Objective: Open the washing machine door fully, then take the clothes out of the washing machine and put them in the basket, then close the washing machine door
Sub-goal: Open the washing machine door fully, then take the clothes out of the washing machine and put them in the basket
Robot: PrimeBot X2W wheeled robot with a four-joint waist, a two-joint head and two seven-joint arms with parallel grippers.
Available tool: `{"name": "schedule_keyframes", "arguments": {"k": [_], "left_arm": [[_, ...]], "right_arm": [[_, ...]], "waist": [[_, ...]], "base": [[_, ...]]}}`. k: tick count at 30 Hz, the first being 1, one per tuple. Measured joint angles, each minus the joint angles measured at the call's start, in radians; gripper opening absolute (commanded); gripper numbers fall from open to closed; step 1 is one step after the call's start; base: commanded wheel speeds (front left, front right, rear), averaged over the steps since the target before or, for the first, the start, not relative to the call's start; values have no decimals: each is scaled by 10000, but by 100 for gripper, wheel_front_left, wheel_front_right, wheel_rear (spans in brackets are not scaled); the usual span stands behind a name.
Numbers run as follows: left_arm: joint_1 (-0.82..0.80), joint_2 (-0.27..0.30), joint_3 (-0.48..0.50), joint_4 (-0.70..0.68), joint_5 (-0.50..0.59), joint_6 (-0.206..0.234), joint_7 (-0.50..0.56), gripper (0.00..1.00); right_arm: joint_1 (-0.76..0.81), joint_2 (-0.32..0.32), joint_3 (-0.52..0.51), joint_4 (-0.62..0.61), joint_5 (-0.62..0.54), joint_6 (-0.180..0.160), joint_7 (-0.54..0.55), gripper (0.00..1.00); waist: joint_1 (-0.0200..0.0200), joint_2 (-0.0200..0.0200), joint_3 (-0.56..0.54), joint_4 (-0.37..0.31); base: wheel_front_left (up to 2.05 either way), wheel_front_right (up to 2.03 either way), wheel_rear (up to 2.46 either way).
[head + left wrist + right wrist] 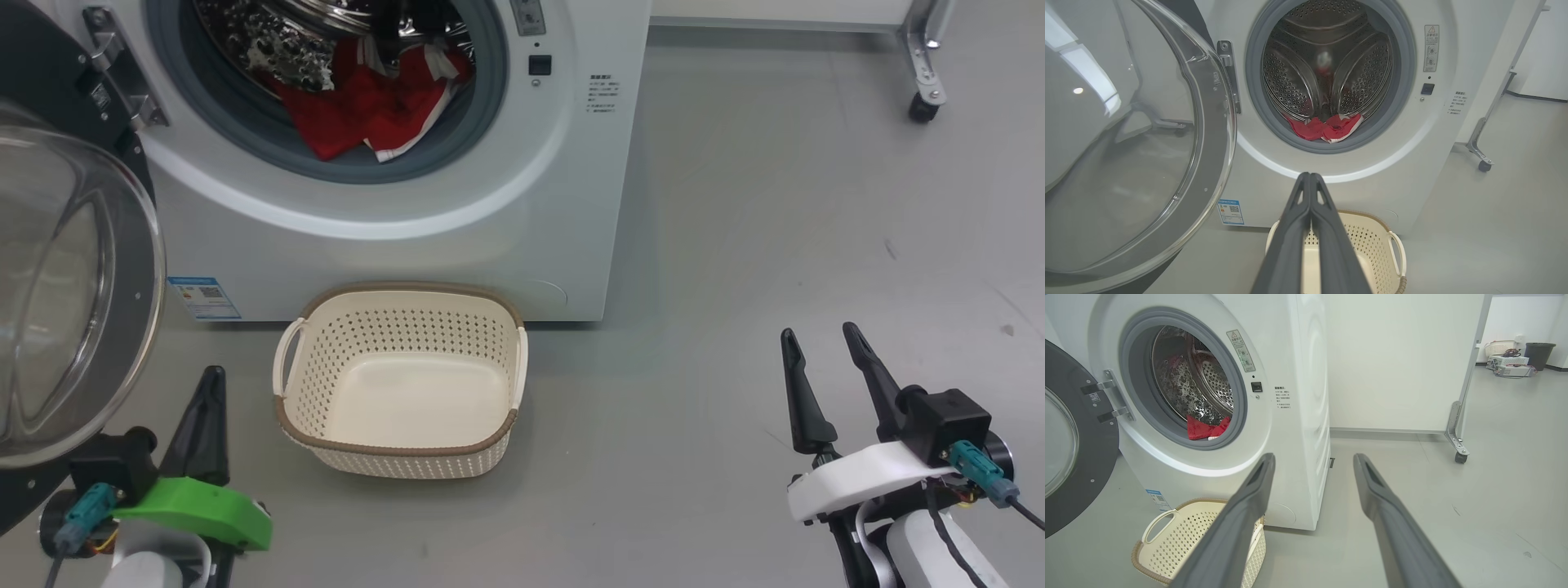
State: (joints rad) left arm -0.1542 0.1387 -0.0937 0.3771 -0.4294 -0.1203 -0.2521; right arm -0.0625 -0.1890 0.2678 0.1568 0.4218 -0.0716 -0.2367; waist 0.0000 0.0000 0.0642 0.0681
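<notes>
Left edge: black-rimmed glass door (57,286) wide open; red clothes (367,110) above cream perforated basket (408,287). Closed left gripper (212,380), spread right gripper (818,333) over grey floor (735,245).

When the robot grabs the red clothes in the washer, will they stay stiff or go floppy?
Probably floppy: the clothes lie crumpled in soft folds. Likely light too, since the fabric looks thin. A dangling end might drag on the grey gasket.
</notes>
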Motion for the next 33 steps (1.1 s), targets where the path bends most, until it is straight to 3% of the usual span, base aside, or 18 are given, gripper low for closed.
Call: {"name": "schedule_keyframes", "arguments": {"k": [11,12,13,14,15,33], "left_arm": [[461,-387,-316,-911,102,-10,2,0],[500,-387,-322,-993,102,-10,0,38],[537,-393,-322,-1066,102,-10,0,38],[560,-412,-320,-1137,100,-10,0,89],[571,-441,-320,-1212,98,-10,0,100],[1002,-499,-495,-1885,190,-38,0,100]], "right_arm": [[312,-38,-309,-194,48,-12,-63,100],[314,-35,-313,-207,56,-12,-63,100],[318,-35,-320,-209,59,-12,-63,100],[327,-35,-330,-211,59,-12,-63,100],[337,-35,-341,-213,59,-12,-65,100],[462,-38,-378,-351,56,-10,-67,100]], "waist": [[0,0,-114,-488],[0,0,-107,-499],[0,0,-99,-507],[0,0,-92,-513],[0,0,-86,-517],[0,0,68,-487]], "base": [[0,0,0],[0,0,0],[0,0,0],[0,0,0],[0,0,0],[0,0,0]]}}
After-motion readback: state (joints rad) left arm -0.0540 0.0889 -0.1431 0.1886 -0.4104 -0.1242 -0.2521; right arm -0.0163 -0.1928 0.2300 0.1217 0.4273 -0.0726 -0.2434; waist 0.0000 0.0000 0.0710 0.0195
